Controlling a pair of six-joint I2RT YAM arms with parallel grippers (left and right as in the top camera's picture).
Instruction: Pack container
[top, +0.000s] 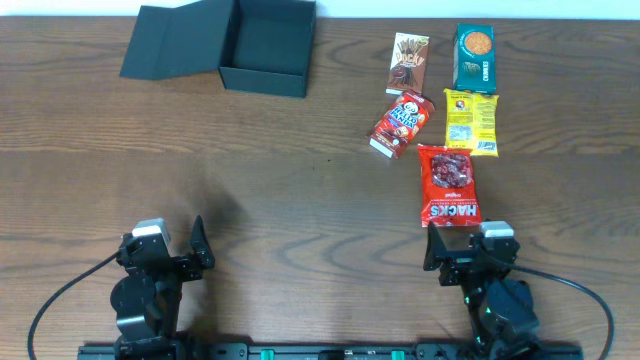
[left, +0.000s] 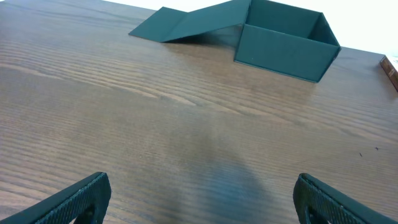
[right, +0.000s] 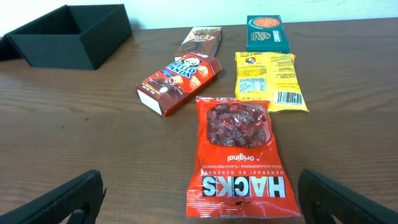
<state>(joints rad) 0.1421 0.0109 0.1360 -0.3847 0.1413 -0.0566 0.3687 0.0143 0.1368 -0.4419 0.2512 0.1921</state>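
Note:
The dark teal-black container (top: 266, 48) stands open at the table's back left, its flap lid (top: 175, 40) lying out to the left; it also shows in the left wrist view (left: 283, 43) and the right wrist view (right: 71, 35). It looks empty. Several snacks lie at the right: a red Hacks bag (top: 448, 186) (right: 239, 155), a yellow packet (top: 470, 121) (right: 267, 79), a red Hello Panda box (top: 401, 124) (right: 179, 83), a brown Pocky box (top: 408, 62) (right: 202, 42) and a teal box (top: 475, 57) (right: 267, 33). My left gripper (left: 202, 199) is open and empty near the front edge. My right gripper (right: 202, 196) is open, just before the Hacks bag.
The wooden table (top: 300, 190) stretches bare between the container and the snacks. Both arm bases (top: 150, 290) (top: 490, 290) sit at the front edge.

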